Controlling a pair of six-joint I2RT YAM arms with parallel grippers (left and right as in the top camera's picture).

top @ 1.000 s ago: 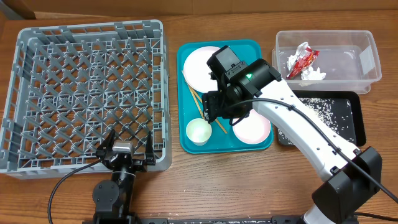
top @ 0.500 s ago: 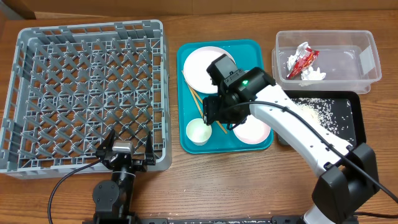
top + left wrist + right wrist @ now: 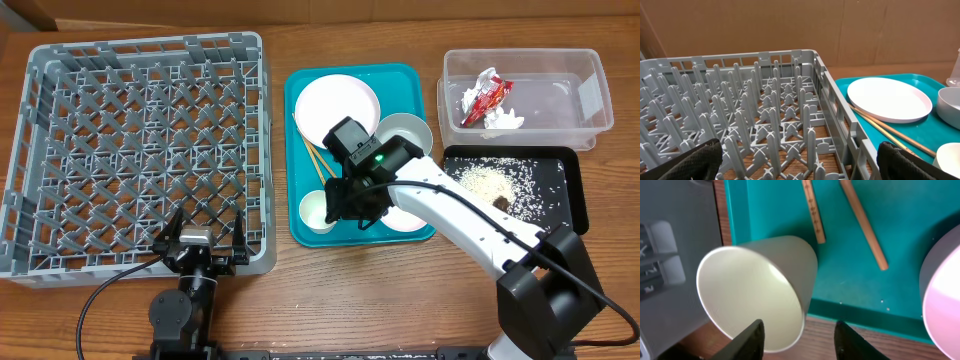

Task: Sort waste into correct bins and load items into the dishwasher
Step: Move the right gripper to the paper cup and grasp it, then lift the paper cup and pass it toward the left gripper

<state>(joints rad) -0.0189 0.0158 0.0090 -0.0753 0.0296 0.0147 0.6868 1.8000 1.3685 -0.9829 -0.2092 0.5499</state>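
The right end effector (image 3: pixel 797 337) is straddling the near rim of the small white cup (image 3: pixel 319 211) on the teal tray (image 3: pixel 300 120), fingers apart, one inside, one outside. The left end effector (image 3: pixel 200 243), fully spread, is resting farther off by the dish rack (image 3: pixel 140 150).

The grey rack (image 3: pixel 145 150) sits at the left, with no dishes in it. The white plate (image 3: pixel 337 110) lies flat on the teal tray, chopsticks (image 3: pixel 318 160) slanting just beside it. The small cup (image 3: pixel 318 210) stands at the tray's front left; two bowls (image 3: pixel 405 133) lie to its right, partly hidden. The clear tub (image 3: pixel 525 98) holds the red wrapper (image 3: pixel 486 97) and tissue (image 3: pixel 506 121). Rice (image 3: pixel 490 182) is scattered in the black tray (image 3: pixel 570 195), with a brown lump (image 3: pixel 501 205).
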